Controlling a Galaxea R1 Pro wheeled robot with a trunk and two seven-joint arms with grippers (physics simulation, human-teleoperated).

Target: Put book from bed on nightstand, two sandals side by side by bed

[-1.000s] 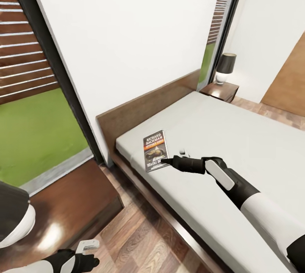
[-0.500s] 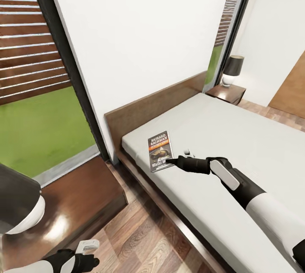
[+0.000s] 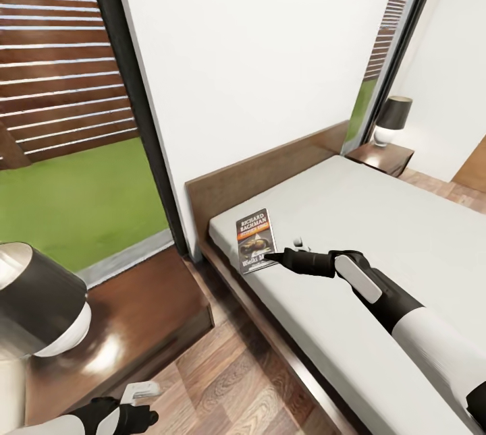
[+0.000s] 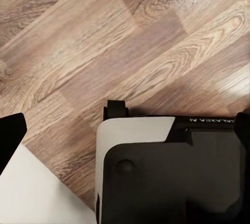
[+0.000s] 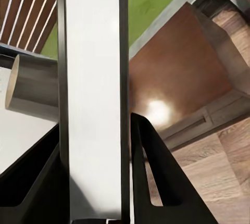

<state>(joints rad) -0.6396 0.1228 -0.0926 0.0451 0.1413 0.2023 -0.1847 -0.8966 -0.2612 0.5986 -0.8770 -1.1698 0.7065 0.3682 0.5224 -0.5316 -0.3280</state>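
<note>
The book (image 3: 256, 240), a pale paperback with an orange band, hangs slightly tilted over the near corner of the bed (image 3: 351, 219), close to the mattress edge. My right gripper (image 3: 273, 257) is shut on the book's lower edge. Between the two dark fingers in the right wrist view, the book (image 5: 91, 78) shows as a wide white strip. Beyond it lies the near nightstand (image 5: 177, 83). That nightstand (image 3: 135, 307) has a glossy brown top and stands left of the bed. My left gripper (image 3: 135, 411) hangs low over the wood floor, fingers spread with nothing between them.
A black-shaded lamp (image 3: 40, 313) stands on the near nightstand's left part. The far nightstand (image 3: 388, 155) with its own lamp (image 3: 393, 118) sits beyond the bed. Tall dark-framed windows flank the white wall. A strip of plank floor (image 3: 236, 367) runs between nightstand and bed frame.
The whole view has swung left, so the bed and nightstands sit further right in the picture. The book and right gripper kept their spot in view, so the book now hangs nearer the mattress edge.
</note>
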